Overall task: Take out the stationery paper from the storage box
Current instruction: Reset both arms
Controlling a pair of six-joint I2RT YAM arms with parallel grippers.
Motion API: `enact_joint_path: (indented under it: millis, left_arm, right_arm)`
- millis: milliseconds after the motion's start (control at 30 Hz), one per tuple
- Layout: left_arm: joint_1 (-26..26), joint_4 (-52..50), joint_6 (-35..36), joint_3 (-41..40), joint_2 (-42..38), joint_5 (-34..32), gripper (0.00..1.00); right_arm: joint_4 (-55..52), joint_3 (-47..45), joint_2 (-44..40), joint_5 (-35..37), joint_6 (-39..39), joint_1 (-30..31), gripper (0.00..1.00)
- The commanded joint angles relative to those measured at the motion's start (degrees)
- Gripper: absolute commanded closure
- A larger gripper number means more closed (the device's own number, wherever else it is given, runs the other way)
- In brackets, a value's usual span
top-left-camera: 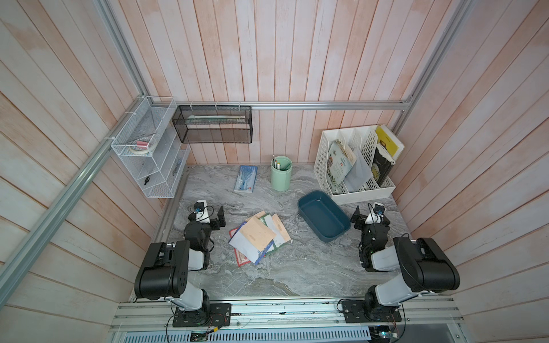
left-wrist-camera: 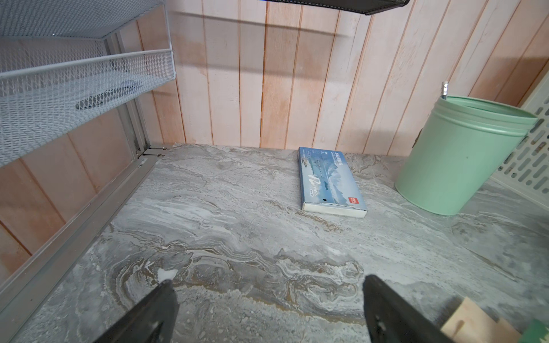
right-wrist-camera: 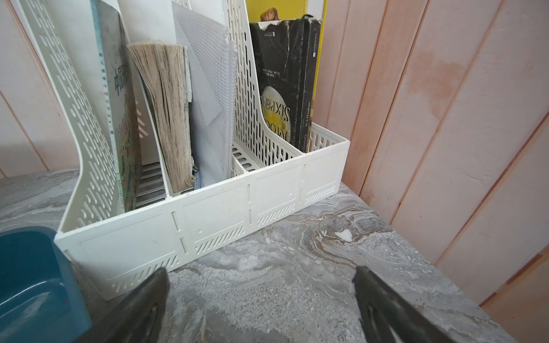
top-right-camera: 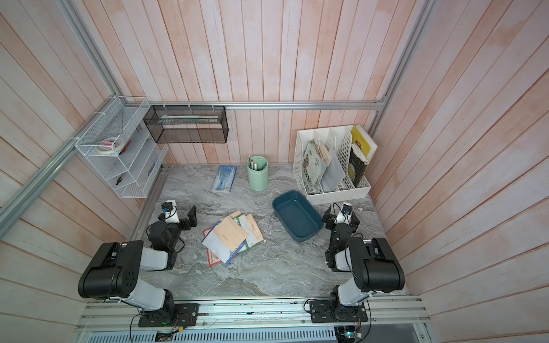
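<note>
Left gripper [left-wrist-camera: 267,280] and right gripper [right-wrist-camera: 260,269] stand open and empty, the stationery paper [top-left-camera: 258,234] lies fanned on the table [top-left-camera: 297,267] between them, left of the empty storage box [top-left-camera: 323,218], so a low arm sweep may scatter it.

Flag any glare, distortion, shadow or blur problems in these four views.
Both top views: wide-angle bowing fans the wall planks outward; light is soft and even, with a bright strip along the near edge of the table. Left wrist: shadow bands cross the planks above the blue packet; the left end effector looks dark and soft. Right wrist: file organiser sharp; pale sheen on the storage box.
</note>
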Motion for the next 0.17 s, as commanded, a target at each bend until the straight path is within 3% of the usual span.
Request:
enact_joint_path:
  millis: [0, 133]
  left_arm:
    - [-0.14, -0.56, 0.95, 1.46, 0.76, 0.92, 0.0]
    - [-1.0, -1.16, 1.62, 1.7, 0.6, -0.16, 0.0]
  right_arm:
    - [1.37, 0.42, 0.5, -0.57, 0.62, -0.25, 0.02]
    - [1.49, 0.35, 0.57, -0.55, 0.59, -0.22, 0.02]
